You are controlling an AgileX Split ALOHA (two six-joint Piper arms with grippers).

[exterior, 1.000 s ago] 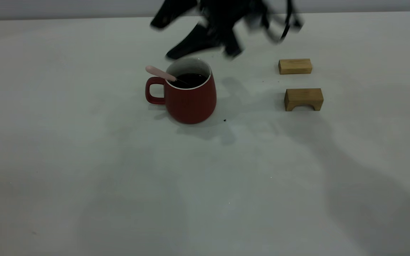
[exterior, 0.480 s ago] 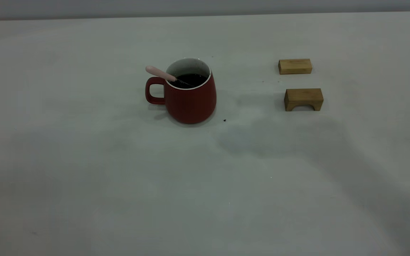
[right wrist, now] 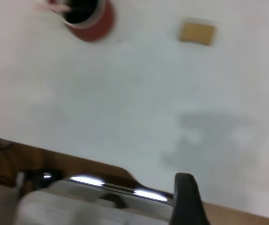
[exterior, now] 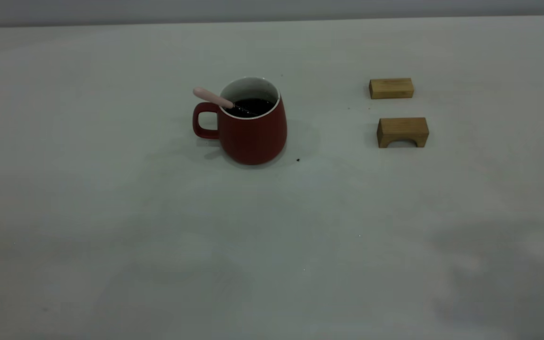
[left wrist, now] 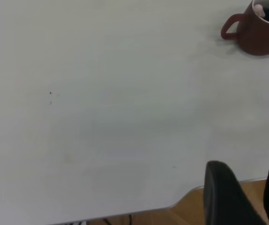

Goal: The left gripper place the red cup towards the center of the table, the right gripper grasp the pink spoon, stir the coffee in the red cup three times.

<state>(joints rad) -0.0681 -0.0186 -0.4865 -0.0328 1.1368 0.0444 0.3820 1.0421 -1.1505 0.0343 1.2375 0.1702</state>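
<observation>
Near the middle of the counter [exterior: 111, 212] stands the red cup [exterior: 252, 134], white inside, with dark coffee [exterior: 252, 106] and the pink spoon [exterior: 213, 97] leaning over its handle side. The left end effector [left wrist: 244, 197] sits open and empty by the counter's edge, well apart from the cup. The right end effector [right wrist: 186, 199] shows one finger, so I cannot tell.

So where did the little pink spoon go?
The small pale pink spoon is leaning inside the dark red ceramic mug, its handle poking out over the rim above the mug's loop handle, left of the two tan wooden blocks in the exterior view.

Looks like a lab test bench: bare pale table [exterior: 158, 236], plain wall behind, wooden floor beneath, just a few props well away from the left gripper [left wrist: 247, 197].
</observation>
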